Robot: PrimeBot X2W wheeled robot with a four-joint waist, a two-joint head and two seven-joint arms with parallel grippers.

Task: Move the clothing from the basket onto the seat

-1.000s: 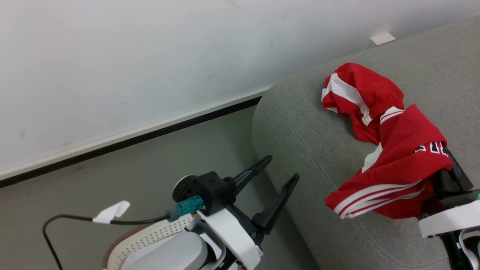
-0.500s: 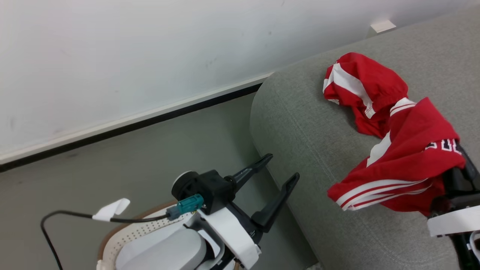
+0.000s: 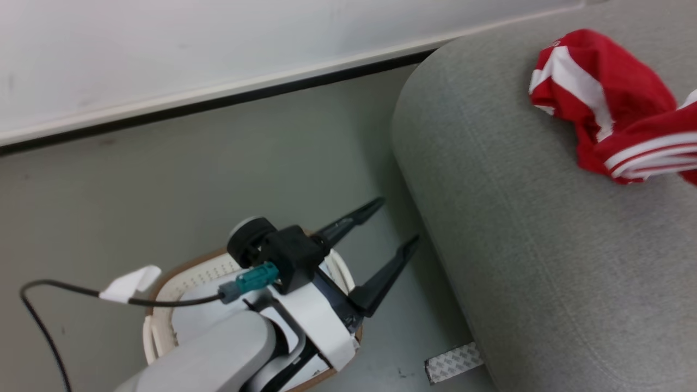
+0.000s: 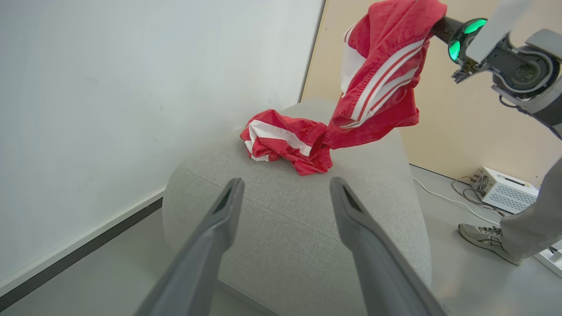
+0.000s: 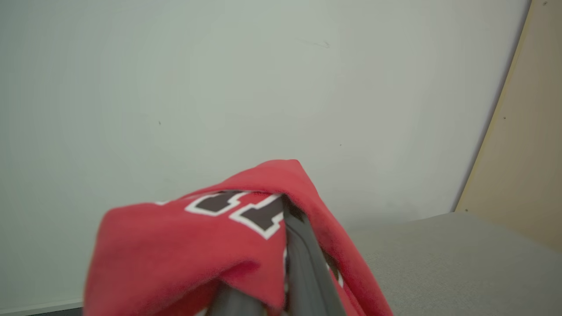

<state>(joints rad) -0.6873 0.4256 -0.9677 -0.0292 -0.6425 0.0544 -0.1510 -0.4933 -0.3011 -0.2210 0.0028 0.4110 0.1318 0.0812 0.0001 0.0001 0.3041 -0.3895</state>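
The red clothing (image 4: 285, 140) has white stripes. Its lower end lies bunched on the far end of the light-grey seat (image 4: 307, 232). Its upper part (image 4: 382, 66) hangs in the air from my right gripper (image 4: 439, 24), which is shut on it. In the right wrist view the lettered red cloth (image 5: 197, 245) wraps the right gripper (image 5: 287, 219). My left gripper (image 3: 398, 220) is open and holds nothing, out over the floor between the basket (image 3: 158, 321) and the seat (image 3: 517, 245). My left arm hides most of the basket's inside. The clothing (image 3: 599, 98) sits at the head view's upper right.
A white wall with a dark baseboard (image 3: 218, 100) runs behind the seat. A tape patch (image 3: 454, 362) lies on the floor by the seat's base. A person's shoe (image 4: 483, 232) and a white box (image 4: 505, 188) with cables are beyond the seat.
The head camera has tipped down, so the seat and clothing sit higher and further right and more of the basket shows. The right gripper with its cloth has passed off the right edge.
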